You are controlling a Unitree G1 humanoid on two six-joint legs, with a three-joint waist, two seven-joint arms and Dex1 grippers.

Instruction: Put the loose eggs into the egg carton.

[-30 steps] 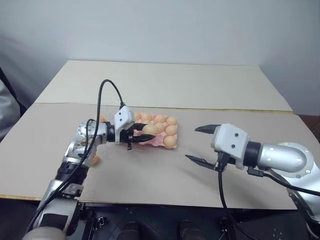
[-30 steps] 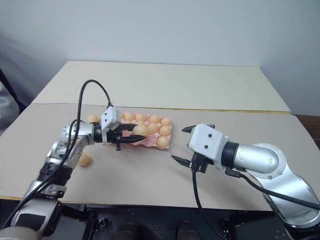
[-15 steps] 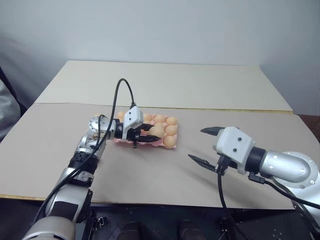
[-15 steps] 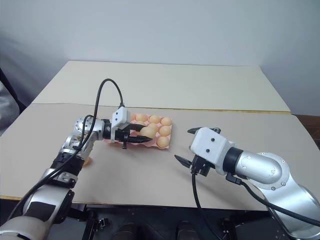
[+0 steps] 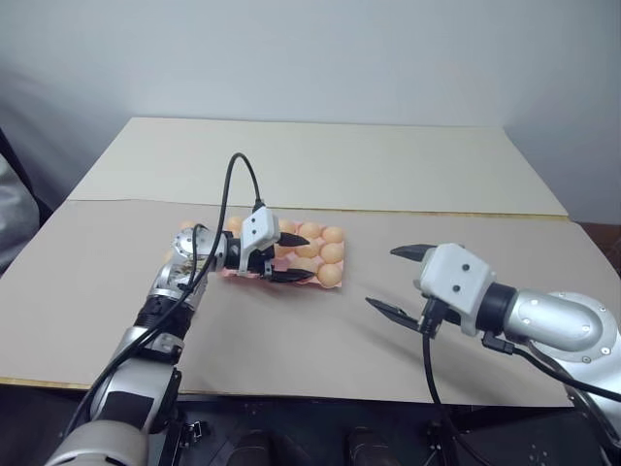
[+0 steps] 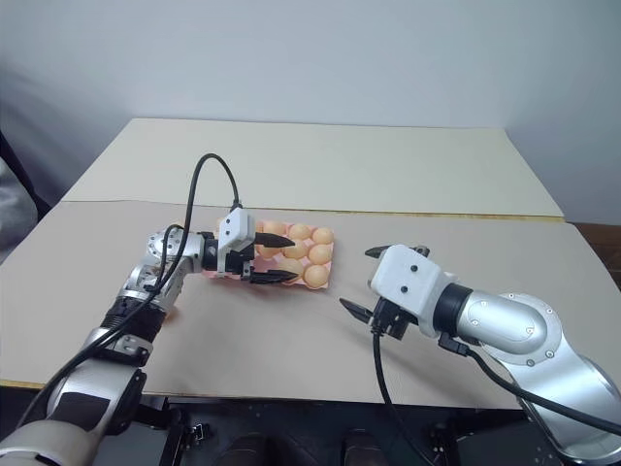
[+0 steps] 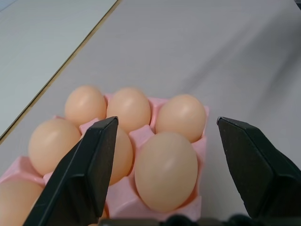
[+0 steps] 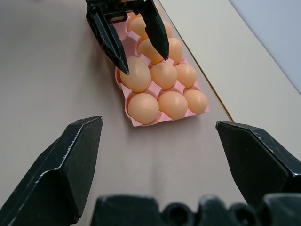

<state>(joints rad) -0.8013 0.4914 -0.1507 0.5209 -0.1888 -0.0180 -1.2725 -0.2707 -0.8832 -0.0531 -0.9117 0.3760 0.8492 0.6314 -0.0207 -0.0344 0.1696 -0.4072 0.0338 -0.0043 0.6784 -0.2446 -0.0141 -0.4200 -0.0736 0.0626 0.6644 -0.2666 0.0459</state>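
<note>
The pale-pink egg carton (image 5: 231, 272) lies left of centre on the table, holding several tan eggs. My left gripper (image 5: 307, 258) reaches over its near side from the left and is open. One egg (image 7: 165, 169) sits in a near cup between the spread fingers (image 7: 89, 174), touching neither. From the right wrist view the same egg (image 8: 136, 75) rests under those fingertips. My right gripper (image 5: 380, 277) hovers open and empty over the table, right of the carton. What looks like a loose egg (image 6: 165, 311) peeks out beside my left forearm.
The table (image 5: 320, 165) is two pale cardboard sheets, with a seam behind the carton. A black cable (image 5: 233, 184) loops above my left wrist. The table's front edge lies close below both arms.
My left gripper has gone from shut on an egg to open. That egg now sits in a cup on the carton's near side. The right arm has stayed put.
</note>
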